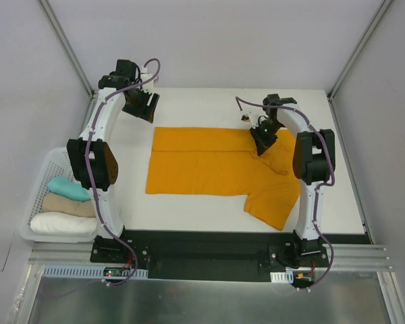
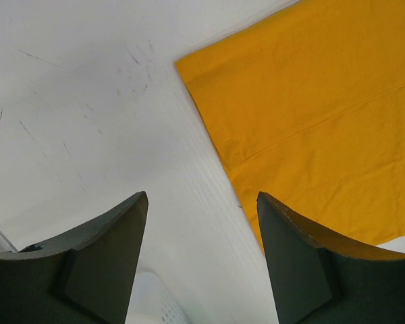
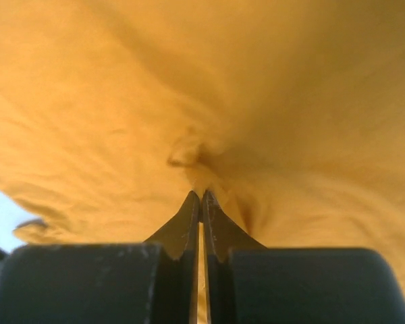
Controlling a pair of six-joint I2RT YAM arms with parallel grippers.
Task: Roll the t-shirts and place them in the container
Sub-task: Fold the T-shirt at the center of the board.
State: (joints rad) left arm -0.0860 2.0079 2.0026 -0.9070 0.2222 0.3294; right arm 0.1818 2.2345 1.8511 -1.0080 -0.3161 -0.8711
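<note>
Top view, left to right.
- White basket (image 1: 39, 177) at counter's (image 1: 189, 108) 8 o'clock. Three rolled cloths (image 1: 67, 206) inside: teal, tan, white.
- Your left fingers (image 1: 144, 109) apart, nothing between them, above bare counter at 11 o'clock, just off t-shirt's far left corner.
- Mustard-orange t-shirt (image 1: 202, 165) flat at counter centre, body folded narrow, one sleeve spread toward 5 o'clock.
- Your right fingers (image 1: 263, 144) together, clamped on puckered fabric at t-shirt's 2 o'clock.
</note>
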